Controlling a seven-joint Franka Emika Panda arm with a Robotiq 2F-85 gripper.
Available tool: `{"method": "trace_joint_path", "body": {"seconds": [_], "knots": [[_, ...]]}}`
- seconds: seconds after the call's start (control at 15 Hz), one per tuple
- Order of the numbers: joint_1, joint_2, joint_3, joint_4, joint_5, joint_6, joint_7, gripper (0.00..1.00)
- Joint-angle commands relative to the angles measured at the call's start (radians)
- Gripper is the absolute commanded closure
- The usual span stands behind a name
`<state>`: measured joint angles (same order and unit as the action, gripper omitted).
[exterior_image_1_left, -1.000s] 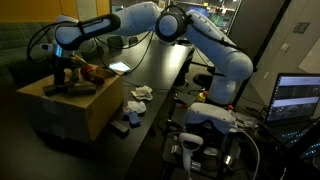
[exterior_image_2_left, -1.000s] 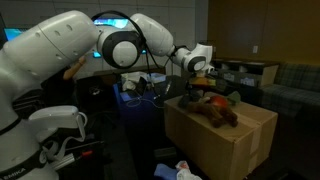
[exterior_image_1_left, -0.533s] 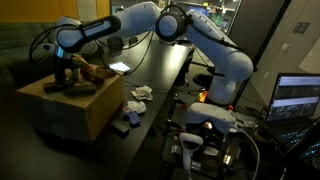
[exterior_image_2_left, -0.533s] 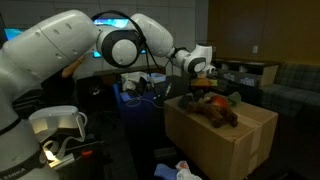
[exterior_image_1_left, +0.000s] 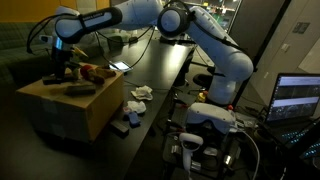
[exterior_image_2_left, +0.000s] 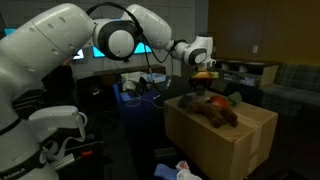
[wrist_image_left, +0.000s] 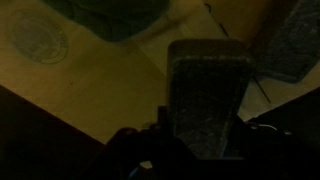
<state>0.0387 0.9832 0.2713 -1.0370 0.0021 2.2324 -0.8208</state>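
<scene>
Dark brown elongated soft object (exterior_image_2_left: 216, 113), lying ungrasped on the tan cardboard-box table (exterior_image_2_left: 225, 150) beside a red item (exterior_image_2_left: 205, 98), while the tool (exterior_image_2_left: 204, 72) hovers above, apart from it, fingers closed on a dark block; no lift evident.

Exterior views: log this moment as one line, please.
end effector: over cardboard box | grip: closed on a dark block | box top: brown plush toy, other toys
</scene>
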Motion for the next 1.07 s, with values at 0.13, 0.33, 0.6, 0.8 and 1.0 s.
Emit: {"method": "trace_joint_path", "body": {"seconds": [0.13, 0.33, 0.6, 0.8, 1.0], "knots": [[0.010, -0.161, -0.036, -0.061, 0.008, -0.119, 0.068, 0.69], [0.000, -0.241, -0.063, -0.101, 0.008, -0.161, 0.132, 0.69], [-0.029, -0.383, -0.112, -0.245, 0.011, -0.148, 0.251, 0.69], [-0.028, -0.527, -0.147, -0.394, 0.003, -0.172, 0.387, 0.69], [-0.029, -0.635, -0.175, -0.528, 0.001, -0.201, 0.513, 0.69]]}}
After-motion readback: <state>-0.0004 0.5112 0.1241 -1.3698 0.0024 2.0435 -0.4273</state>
